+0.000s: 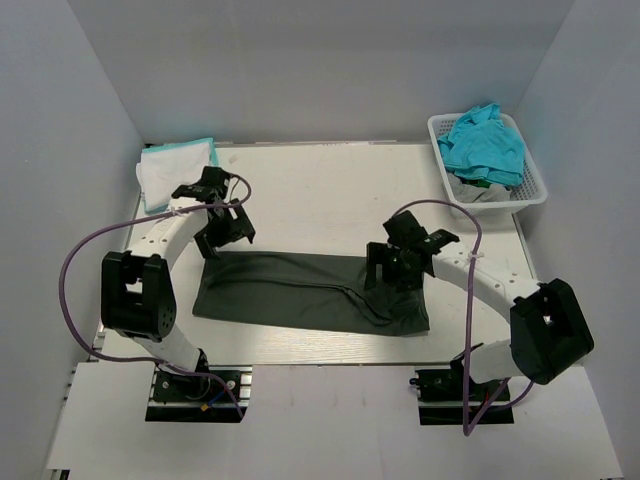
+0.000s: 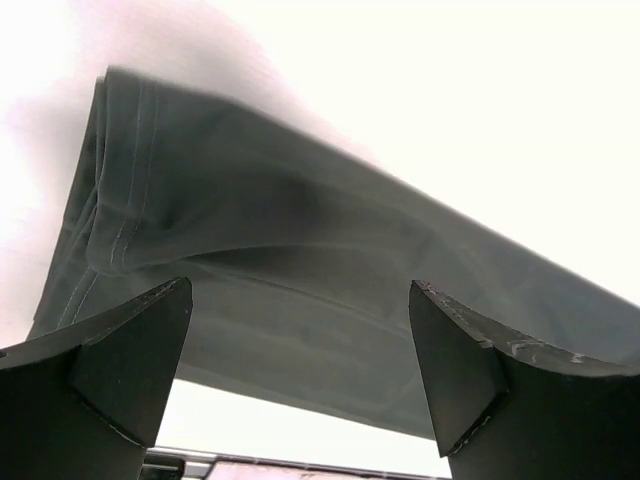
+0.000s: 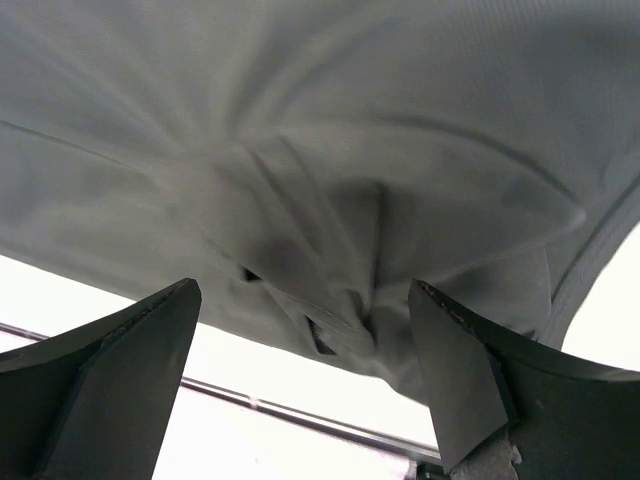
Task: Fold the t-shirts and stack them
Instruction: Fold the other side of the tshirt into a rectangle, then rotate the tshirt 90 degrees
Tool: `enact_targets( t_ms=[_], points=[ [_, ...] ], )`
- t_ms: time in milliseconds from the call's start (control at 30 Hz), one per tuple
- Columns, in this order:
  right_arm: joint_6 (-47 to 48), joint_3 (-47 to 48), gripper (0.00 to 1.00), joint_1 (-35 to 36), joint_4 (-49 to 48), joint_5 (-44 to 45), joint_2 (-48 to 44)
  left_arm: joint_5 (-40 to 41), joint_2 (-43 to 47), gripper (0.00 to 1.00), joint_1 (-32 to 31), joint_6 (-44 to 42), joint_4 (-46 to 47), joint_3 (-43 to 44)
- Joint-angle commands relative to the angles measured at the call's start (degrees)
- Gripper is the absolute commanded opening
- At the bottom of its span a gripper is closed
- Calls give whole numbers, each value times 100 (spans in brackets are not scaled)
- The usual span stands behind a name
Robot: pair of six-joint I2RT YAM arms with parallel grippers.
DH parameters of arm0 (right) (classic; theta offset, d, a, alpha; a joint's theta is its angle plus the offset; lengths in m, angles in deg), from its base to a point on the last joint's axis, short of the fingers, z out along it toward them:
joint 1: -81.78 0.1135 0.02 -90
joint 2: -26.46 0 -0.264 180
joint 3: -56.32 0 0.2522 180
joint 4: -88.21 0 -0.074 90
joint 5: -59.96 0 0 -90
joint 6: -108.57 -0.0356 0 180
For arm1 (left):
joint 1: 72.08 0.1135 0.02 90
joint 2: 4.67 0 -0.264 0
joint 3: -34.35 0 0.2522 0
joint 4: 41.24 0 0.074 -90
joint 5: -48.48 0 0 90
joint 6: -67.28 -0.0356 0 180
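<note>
The dark charcoal t-shirt [image 1: 300, 290] lies folded into a long flat strip across the near middle of the table. My left gripper [image 1: 222, 236] hovers open over its far left corner; in the left wrist view the smooth cloth [image 2: 300, 280] fills the space beyond the open jaws. My right gripper [image 1: 395, 268] hovers open over the strip's right part, where the cloth [image 3: 330, 220] is bunched into folds. Neither gripper holds anything. A folded white and turquoise shirt stack [image 1: 172, 168] sits at the far left corner. Turquoise and light grey shirts [image 1: 482, 145] lie in the basket.
The white lattice basket [image 1: 535, 175] stands at the far right corner of the table. The table's near edge [image 1: 330, 362] runs just below the charcoal strip. White walls enclose the table on three sides.
</note>
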Motion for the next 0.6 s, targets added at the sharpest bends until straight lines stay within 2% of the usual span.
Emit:
enact_targets(
  t_ms=[0, 200, 267, 367, 467, 500, 567],
  points=[
    [-226, -333, 90, -156, 273, -245, -9, 95, 51, 100, -15, -16, -1, -358],
    [-401, -1193, 90, -262, 442, -622, -264, 358, -64, 100, 46, 336, 122, -1070],
    [-428, -1300, 90, -297, 232, -729, -151, 569, -151, 100, -68, 546, -122, -1141],
    [-358, -1152, 90, -350, -50, -711, 270, 473, -38, 100, -121, 696, -123, -1693],
    [-139, -521, 90, -507, -156, -369, 956, 184, 164, 100, -121, 863, -71, -2177],
    [79, -223, 90, -569, -156, -342, 1453, -113, 330, 100, -181, 951, -71, -2387],
    [204, 252, 90, -797, -156, -255, 1747, -474, 551, 100, -304, 1057, -1, -2625]
  ],
)
